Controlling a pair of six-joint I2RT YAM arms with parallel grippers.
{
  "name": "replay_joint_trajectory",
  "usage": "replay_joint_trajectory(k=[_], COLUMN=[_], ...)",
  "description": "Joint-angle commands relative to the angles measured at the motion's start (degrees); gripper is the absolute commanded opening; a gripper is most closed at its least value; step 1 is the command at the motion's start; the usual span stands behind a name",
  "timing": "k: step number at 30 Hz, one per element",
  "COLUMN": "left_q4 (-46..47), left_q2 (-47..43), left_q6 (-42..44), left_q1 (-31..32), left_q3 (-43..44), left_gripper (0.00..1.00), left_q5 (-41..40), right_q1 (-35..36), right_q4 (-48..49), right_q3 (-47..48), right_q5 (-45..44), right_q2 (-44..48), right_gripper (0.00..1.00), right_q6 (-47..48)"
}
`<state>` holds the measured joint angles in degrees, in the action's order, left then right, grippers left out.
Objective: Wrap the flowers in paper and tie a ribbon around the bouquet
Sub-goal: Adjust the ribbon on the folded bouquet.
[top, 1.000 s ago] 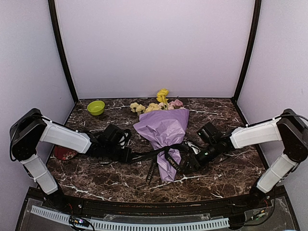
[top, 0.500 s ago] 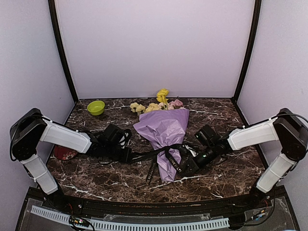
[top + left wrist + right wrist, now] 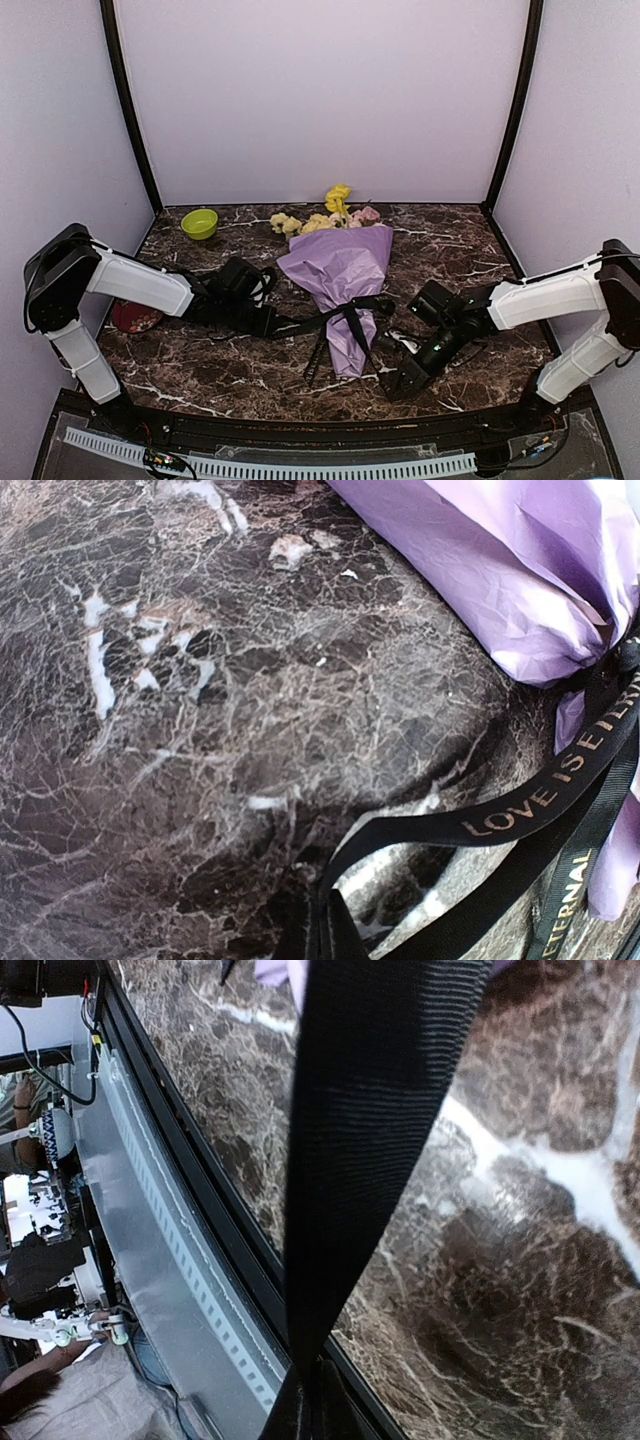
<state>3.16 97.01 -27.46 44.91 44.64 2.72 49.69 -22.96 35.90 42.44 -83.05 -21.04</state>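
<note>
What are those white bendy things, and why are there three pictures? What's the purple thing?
They are two robot arms. Each ends in a gripper that pinches like tongs. One picture looks down from above and behind them. The other two come from little cameras on the wrists, very close up. On the marble table lies a bouquet: flowers wrapped in purple paper. A green bowl sits at the back. A black ribbon goes around the bouquet. The left gripper pinches a loop of it, the right gripper one end.
</note>
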Motion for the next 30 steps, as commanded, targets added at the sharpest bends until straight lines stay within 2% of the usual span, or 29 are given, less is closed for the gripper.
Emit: replay_joint_trajectory(k=[1, 4, 5, 6, 8, 9, 12, 17, 20, 22, 24, 27, 30], left_q4=[-7.6, -7.6, -7.6, -7.6, -7.6, -7.6, -7.7, -7.6, -7.5, -7.6, -7.5, -7.1, -7.2], left_q2=[3.1, 3.0, 3.0, 2.9, 2.9, 2.8, 2.7, 2.0, 2.0, 2.0, 2.0, 2.2, 2.6], left_q6=[1.2, 1.4, 1.5, 1.5, 1.6, 1.6, 1.7, 1.4, 1.2, 1.4, 1.3, 1.3, 1.5], left_q1=[0.2, 0.2, 0.2, 0.2, 0.2, 0.2, 0.2, 0.2, 0.2, 0.2, 0.2, 0.2, 0.2], left_q3=[-1.7, -1.8, -1.8, -1.8, -1.9, -2.0, -2.2, -2.8, -3.0, -2.9, -2.9, -2.7, -2.0], left_gripper=[0.00, 0.00, 0.00, 0.00, 0.00, 0.00, 0.00, 0.00, 0.00, 0.00, 0.00, 0.00, 0.00], left_q5=[-0.9, -1.0, -1.0, -1.1, -1.2, -1.3, -1.3, -1.5, -1.4, -1.5, -1.6, -1.3, -1.1], right_q1=[1.4, 1.6, 1.6, 1.6, 1.1, 0.2, -5.2, -17.9, -22.2, -22.8, -22.3, -22.3, -22.1], right_q4=[-1.3, -3.3, -4.3, -5.0, -6.3, -7.0, -8.2, 0.9, 8.9, 10.4, 7.7, 6.6, 7.5], right_q3=[-1.4, -1.4, -0.9, -0.2, 2.1, 3.7, 8.2, 12.2, 13.6, 16.1, 18.8, 19.8, 19.1], right_q5=[1.1, 1.0, 0.3, -0.5, -2.4, -3.8, -6.9, -12.2, -13.2, -14.2, -18.7, -20.6, -18.3], right_q2=[-0.1, -1.6, -1.5, -1.0, 0.7, 1.4, 2.4, 0.2, -4.0, -7.6, -10.9, -12.4, -13.8], right_gripper=[0.00, 0.00, 0.03, 0.12, 0.38, 0.47, 0.60, 0.62, 0.61, 0.58, 0.57, 0.62, 0.65], right_q6=[-1.0, 0.1, 0.7, 1.1, 1.7, 2.1, 3.5, -3.1, -6.0, -4.0, -0.1, 2.5, 3.1])
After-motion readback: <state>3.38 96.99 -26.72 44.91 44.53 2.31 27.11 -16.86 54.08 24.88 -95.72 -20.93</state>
